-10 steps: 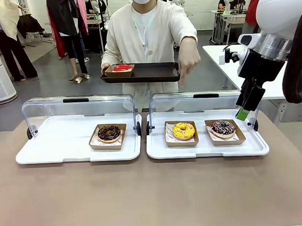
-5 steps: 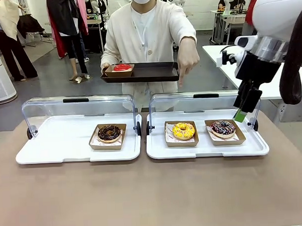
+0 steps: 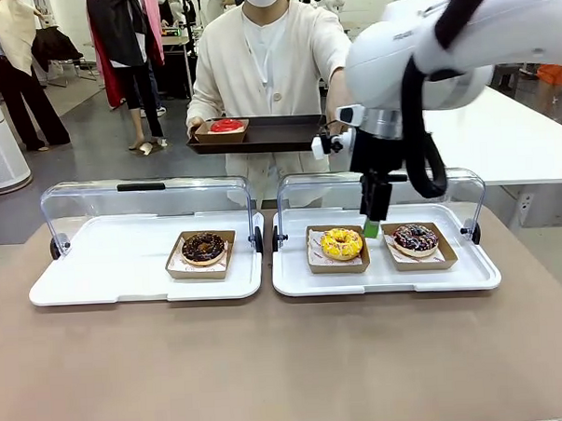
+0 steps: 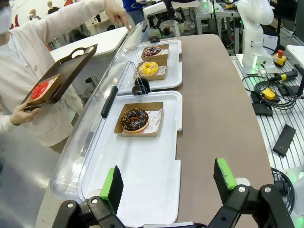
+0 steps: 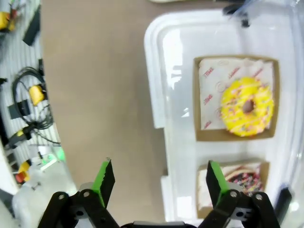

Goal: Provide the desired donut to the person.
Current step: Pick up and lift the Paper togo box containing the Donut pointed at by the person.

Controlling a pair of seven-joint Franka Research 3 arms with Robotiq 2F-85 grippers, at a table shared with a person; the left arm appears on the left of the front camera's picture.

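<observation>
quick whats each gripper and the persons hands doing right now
left gripper: open, empty
right gripper: open, empty
person's one hand: holding the dark brown rectangular tray
person's other hand: empty, pointing

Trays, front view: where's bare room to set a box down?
Left tray: wide bare patch between its left edge and the chocolate donut box. Right tray: crowded, yellow donut and sprinkled donut boxes side by side, open right gripper hovering by them; just a bare front strip. Table in front of both trays is free.
</observation>
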